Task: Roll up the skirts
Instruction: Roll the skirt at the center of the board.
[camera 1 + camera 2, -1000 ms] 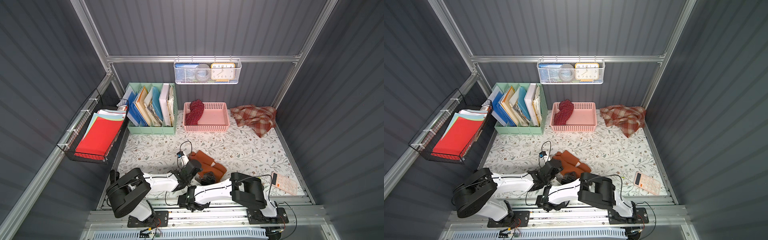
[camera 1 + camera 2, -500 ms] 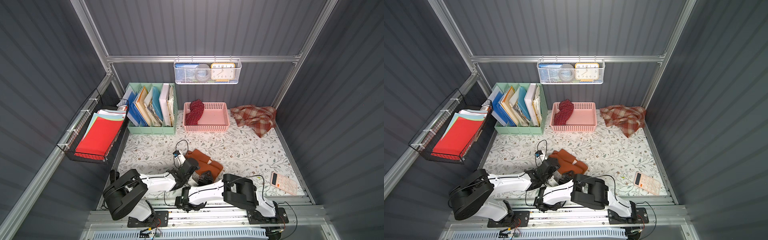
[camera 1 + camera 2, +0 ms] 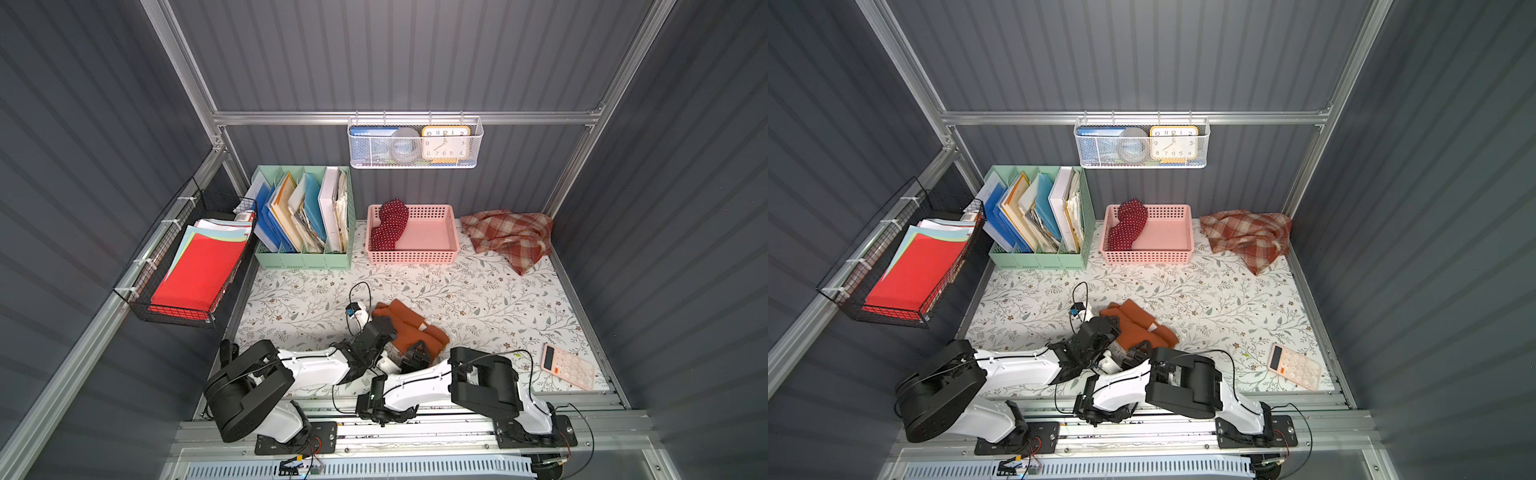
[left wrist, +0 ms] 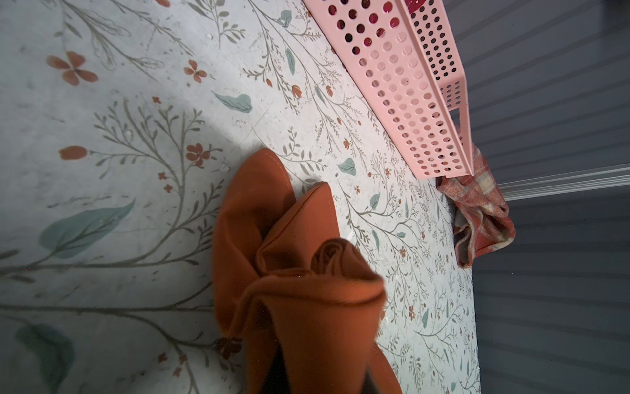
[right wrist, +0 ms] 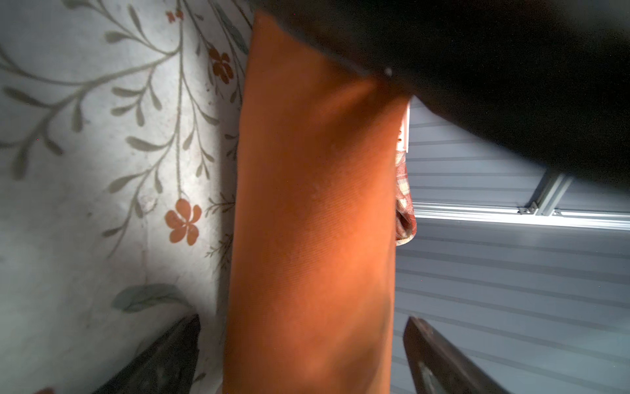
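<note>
Floral-print worktop point(image 3: 478, 299), grey ribbed walls all round. Near the front edge, centre: plain rust-orange cloth skirt point(image 3: 411, 328), partly rolled. In the left wrist view one end shows a tight spiral, with looser folds lying beside it on the worktop. Both arms reach to it from the front rail.

At the roll's left side, the left pincer point(image 3: 385, 327) has its jaws together, clamped on a bunched fold of that skirt. In the left wrist view the cloth rises straight out from the pincer, and the fingers are mostly hidden under it.

At the roll's near side, the right pincer point(image 5: 301, 320) stands wide apart, one dark finger point(image 5: 163, 358) on either side of the orange roll, not pinching it. Whether the pads touch the cloth cannot be told. In both top views it sits close to the left pincer.

Back of the worktop: dark red skirt with small white polka dots point(image 3: 388, 226) lies in the left end of a pink perforated plastic basket point(image 3: 415, 259), draped up over the rear rim. Back right corner: red-and-cream plaid woolly skirt point(image 3: 509, 235), crumpled, unrolled, just beside the basket.

A mint-green file organiser point(image 3: 303, 259) stands left of the basket. A pink calculator point(image 3: 567, 366) lies front right, well apart from the skirts.
</note>
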Motion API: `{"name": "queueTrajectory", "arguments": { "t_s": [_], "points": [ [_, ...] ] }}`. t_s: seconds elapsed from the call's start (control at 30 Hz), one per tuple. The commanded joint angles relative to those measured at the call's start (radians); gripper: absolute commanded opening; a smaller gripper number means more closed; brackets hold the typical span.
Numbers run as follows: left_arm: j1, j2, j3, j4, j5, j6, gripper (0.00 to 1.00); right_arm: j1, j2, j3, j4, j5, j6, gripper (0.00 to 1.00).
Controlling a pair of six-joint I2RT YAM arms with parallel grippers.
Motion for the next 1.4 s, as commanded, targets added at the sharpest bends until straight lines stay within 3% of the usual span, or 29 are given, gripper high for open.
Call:
{"name": "queueTrajectory", "arguments": {
  "t_s": [0.0, 0.07, 0.2, 0.5, 0.6, 0.9, 1.1, 1.3, 1.37],
  "points": [
    [-0.098, -0.017, -0.112, -0.317, 0.258, -0.054, 0.00, -0.323, 0.033, -0.001, -0.038, -0.016, 0.233, 0.99],
    [-0.099, -0.012, -0.116, -0.317, 0.260, -0.056, 0.00, -0.319, -0.013, -0.032, -0.044, 0.000, 0.283, 0.99],
    [-0.099, 0.010, -0.112, -0.312, 0.270, -0.045, 0.00, -0.322, -0.097, -0.096, 0.042, -0.004, 0.242, 0.99],
    [-0.100, 0.009, -0.109, -0.339, 0.292, -0.016, 0.00, -0.364, -0.006, -0.023, 0.050, 0.002, 0.156, 0.98],
    [-0.106, 0.008, -0.107, -0.345, 0.297, -0.003, 0.00, -0.377, -0.004, -0.023, 0.055, -0.008, 0.147, 0.93],
    [-0.114, -0.011, -0.103, -0.360, 0.317, 0.021, 0.00, -0.431, -0.013, -0.075, 0.166, -0.082, 0.017, 0.66],
    [-0.116, -0.046, -0.098, -0.382, 0.314, 0.033, 0.00, -0.444, -0.031, -0.098, 0.227, -0.143, -0.064, 0.42],
    [-0.117, -0.053, -0.094, -0.381, 0.322, 0.049, 0.00, -0.447, -0.033, -0.106, 0.240, -0.165, -0.082, 0.07],
    [-0.117, -0.058, -0.093, -0.382, 0.323, 0.051, 0.00, -0.446, -0.031, -0.104, 0.240, -0.180, -0.095, 0.00]
  ]
}}
